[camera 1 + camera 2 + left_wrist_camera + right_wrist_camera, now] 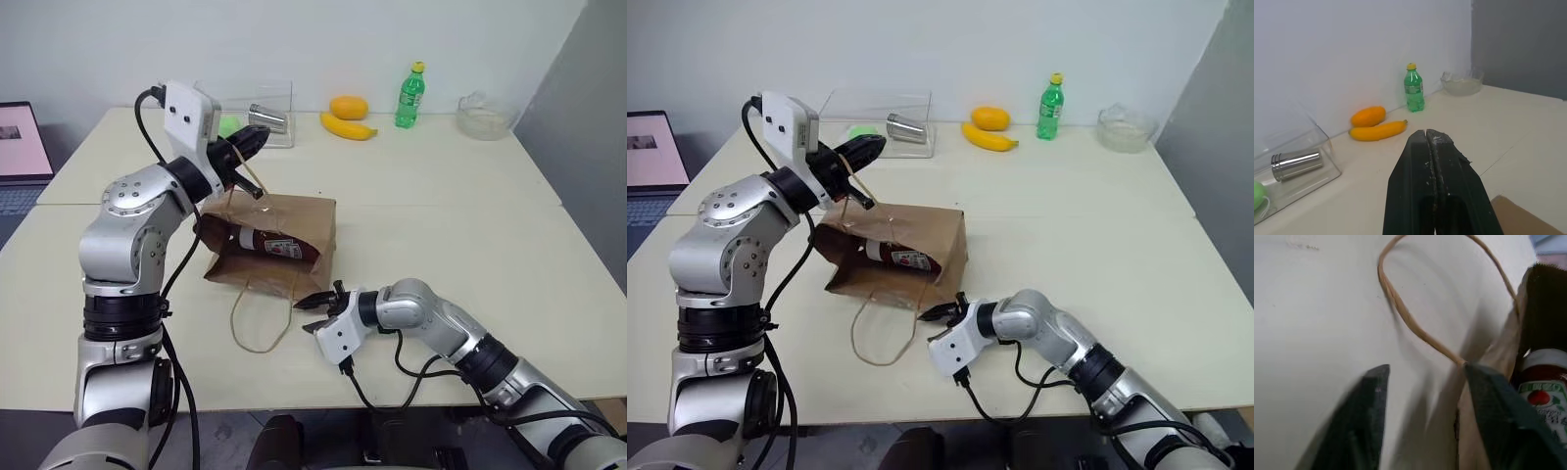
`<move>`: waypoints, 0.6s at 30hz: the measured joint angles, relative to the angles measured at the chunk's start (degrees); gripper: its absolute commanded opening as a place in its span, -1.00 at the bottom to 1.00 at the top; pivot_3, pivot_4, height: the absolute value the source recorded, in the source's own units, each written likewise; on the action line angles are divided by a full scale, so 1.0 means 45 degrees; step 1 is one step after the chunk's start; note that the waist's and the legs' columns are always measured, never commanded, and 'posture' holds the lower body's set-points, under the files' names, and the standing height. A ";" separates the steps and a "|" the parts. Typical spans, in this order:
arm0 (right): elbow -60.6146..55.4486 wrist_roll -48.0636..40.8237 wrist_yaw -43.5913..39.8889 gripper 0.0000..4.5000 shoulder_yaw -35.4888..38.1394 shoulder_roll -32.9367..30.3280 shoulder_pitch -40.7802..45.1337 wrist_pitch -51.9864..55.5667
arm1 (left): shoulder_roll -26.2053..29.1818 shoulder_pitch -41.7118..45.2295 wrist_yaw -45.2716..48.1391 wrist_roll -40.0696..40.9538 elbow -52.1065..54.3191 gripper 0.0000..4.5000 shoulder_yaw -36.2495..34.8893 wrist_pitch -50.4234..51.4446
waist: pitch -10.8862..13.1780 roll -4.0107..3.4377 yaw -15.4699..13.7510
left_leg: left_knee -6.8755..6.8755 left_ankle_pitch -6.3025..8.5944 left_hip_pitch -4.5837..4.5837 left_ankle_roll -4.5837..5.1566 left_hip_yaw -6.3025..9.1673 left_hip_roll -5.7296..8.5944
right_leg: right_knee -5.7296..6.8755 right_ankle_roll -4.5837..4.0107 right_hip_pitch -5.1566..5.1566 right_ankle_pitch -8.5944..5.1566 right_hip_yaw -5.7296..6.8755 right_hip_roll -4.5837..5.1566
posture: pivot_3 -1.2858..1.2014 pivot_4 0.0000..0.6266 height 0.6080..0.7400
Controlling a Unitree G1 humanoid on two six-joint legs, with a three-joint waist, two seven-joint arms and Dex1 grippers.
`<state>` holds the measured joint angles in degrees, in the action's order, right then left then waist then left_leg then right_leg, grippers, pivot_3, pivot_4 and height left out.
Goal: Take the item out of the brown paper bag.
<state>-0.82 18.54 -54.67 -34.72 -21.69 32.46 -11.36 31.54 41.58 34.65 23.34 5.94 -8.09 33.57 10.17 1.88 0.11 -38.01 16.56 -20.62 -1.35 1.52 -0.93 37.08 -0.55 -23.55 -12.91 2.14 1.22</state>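
Your ketchup bottle (pixel 266 241) lies inside the brown paper bag (pixel 294 227); left fingers (pixel 257 139), shut, hook its upper handle (pixel 249 179), right fingers (pixel 323 298) spread, empty.

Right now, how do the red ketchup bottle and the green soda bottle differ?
The ketchup bottle lies on its side inside the brown paper bag; the green soda bottle stands upright in the open near the wall. The ketchup bottle is dark red with a white label, the soda bottle clear green with a yellow cap. Both are small bottles on the same table.
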 measured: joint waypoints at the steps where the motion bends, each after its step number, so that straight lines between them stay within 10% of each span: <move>1: -0.0517 -0.0587 -0.0430 0.28 0.0230 -0.0085 0.0033 0.0591 | -0.0018 -0.0026 0.0001 0.0052 0.0083 -1.00 0.0007 0.0028 | 0.0002 -0.0002 0.0000 | 0.0001 0.0000 0.0001 0.0000 0.0004 -0.0002 | 0.0001 0.0002 -0.0001 -0.0001 0.0004 0.0000 | 0.03 -0.52 1.00; 10: -0.4131 -0.5514 -0.2957 0.28 0.2706 -0.1799 0.0140 0.6498 | -0.0092 -0.0067 -0.0044 0.0353 0.0235 -1.00 0.0026 0.0328 | 0.0006 -0.0002 -0.0006 | 0.0003 0.0003 -0.0006 0.0004 0.0019 0.0003 | -0.0005 0.0008 0.0000 -0.0005 0.0019 0.0005 | 0.03 -0.52 1.00; 18: -0.3983 -0.4615 0.0508 0.28 0.1313 0.1704 0.1457 0.9877 | -0.0346 0.0200 -0.0019 0.0456 0.0214 -1.00 0.0304 0.0295 | 0.0006 -0.0003 0.0048 | 0.0008 -0.0022 -0.0071 -0.0039 0.0011 0.0002 | 0.0053 0.0002 -0.0111 -0.0002 0.0007 -0.0011 | 0.03 -0.52 1.00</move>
<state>-18.75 -2.23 -52.38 -28.82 -14.03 39.02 33.08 29.99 42.48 34.57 25.39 6.90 -6.72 34.89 10.20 1.87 0.33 -37.97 16.46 -20.94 -1.52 1.57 -0.92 37.32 -0.54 -24.05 -12.91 2.17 1.17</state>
